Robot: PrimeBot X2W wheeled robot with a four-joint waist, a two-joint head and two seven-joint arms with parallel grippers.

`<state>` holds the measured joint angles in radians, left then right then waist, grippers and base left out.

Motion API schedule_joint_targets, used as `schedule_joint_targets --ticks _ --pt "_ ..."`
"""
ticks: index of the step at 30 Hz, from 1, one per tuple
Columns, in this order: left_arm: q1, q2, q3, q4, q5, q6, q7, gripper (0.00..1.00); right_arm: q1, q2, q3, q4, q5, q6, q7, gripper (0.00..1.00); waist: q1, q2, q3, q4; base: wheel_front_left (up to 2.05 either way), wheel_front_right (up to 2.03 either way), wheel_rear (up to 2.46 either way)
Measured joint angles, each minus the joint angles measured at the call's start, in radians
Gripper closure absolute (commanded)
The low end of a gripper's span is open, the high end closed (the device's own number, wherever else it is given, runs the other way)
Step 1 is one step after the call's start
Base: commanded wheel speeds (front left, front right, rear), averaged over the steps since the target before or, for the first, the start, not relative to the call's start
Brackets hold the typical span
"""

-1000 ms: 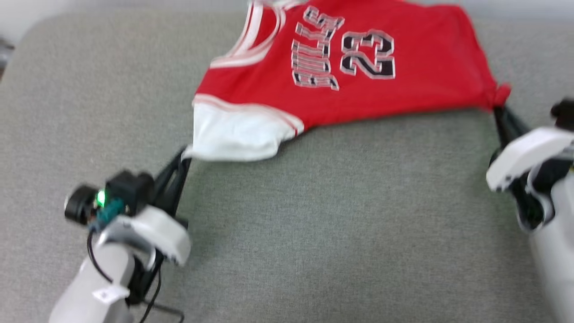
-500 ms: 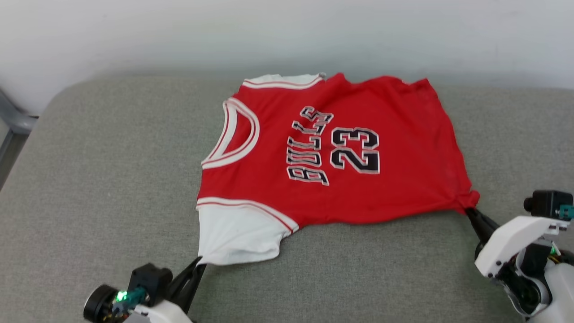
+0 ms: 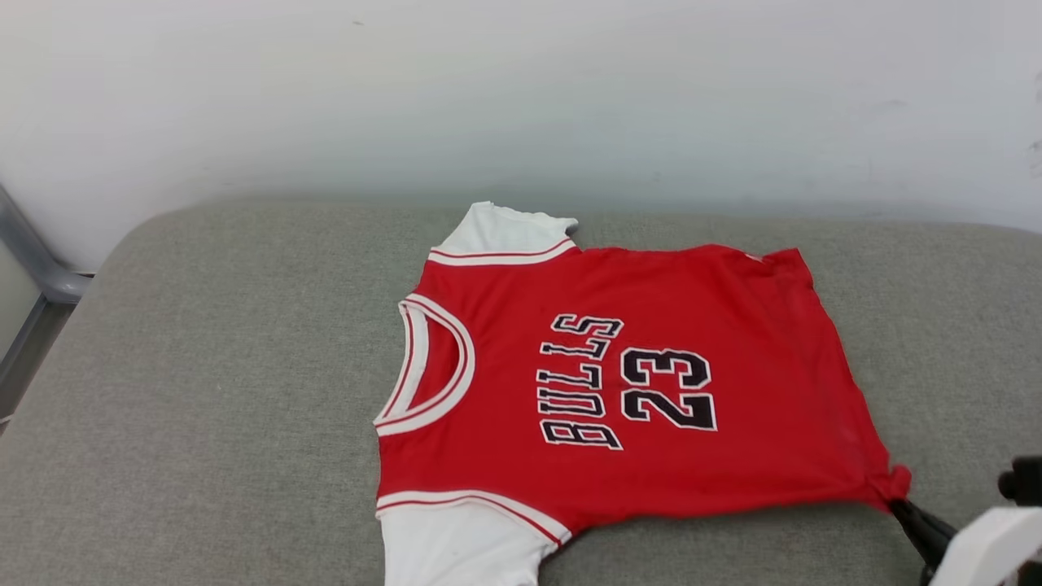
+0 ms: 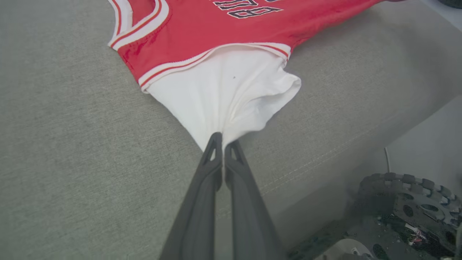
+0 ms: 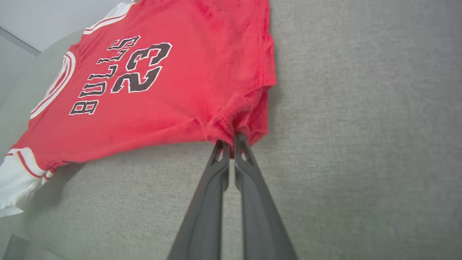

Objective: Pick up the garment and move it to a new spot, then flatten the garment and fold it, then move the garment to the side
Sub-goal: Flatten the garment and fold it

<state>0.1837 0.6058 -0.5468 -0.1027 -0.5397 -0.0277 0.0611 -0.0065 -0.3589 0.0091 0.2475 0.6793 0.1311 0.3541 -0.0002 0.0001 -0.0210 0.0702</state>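
garment (image 3: 635,382) held at sleeve tip and hem corner on the grey cushion (image 3: 203,366)

the red jersey lay face up over the middle of the cushion, its far white sleeve close to the back edge by the wall and its near sleeve reaching toward the front edge. the left gripper (image 4: 223,139) had its fingers pressed together on the tip of the near sleeve, drawing it into a taut cone. the right gripper (image 5: 232,144) pinched the bunched near hem corner the same way. the cloth looked thin, light and limp, so it would likely sag and wrinkle wherever unsupported and could slip from a shallow pinch. hem corners and sleeve ends, taken as a pair, seemed the surest holds.
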Motion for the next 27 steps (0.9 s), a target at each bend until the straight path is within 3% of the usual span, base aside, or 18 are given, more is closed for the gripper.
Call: schedule_joint_targets --ticks 6,11,20,27 --pt "0.055 0.019 -0.023 -0.092 -0.019 0.003 0.047 1.00 0.129 0.040 -0.104 -0.119 0.006 0.000 0.119 1.00 0.0001 0.0000 0.000 0.010 0.00 0.00 0.00" --pt "0.015 0.014 0.027 -0.114 -0.009 0.036 0.003 1.00 0.170 0.102 -0.183 -0.225 -0.004 0.000 0.195 1.00 0.0001 0.0000 0.022 0.010 0.00 0.00 0.00" --pt "-0.123 0.007 0.071 -0.101 0.018 0.035 -0.038 1.00 0.096 0.123 -0.214 -0.284 -0.037 0.000 0.241 1.00 0.0003 0.0000 0.081 0.003 0.00 0.00 0.00" --pt "-0.268 0.001 0.091 -0.048 0.039 0.010 -0.042 1.00 -0.013 0.128 -0.194 -0.270 -0.074 0.000 0.265 1.00 0.0003 0.0000 0.141 -0.004 0.00 0.00 0.00"
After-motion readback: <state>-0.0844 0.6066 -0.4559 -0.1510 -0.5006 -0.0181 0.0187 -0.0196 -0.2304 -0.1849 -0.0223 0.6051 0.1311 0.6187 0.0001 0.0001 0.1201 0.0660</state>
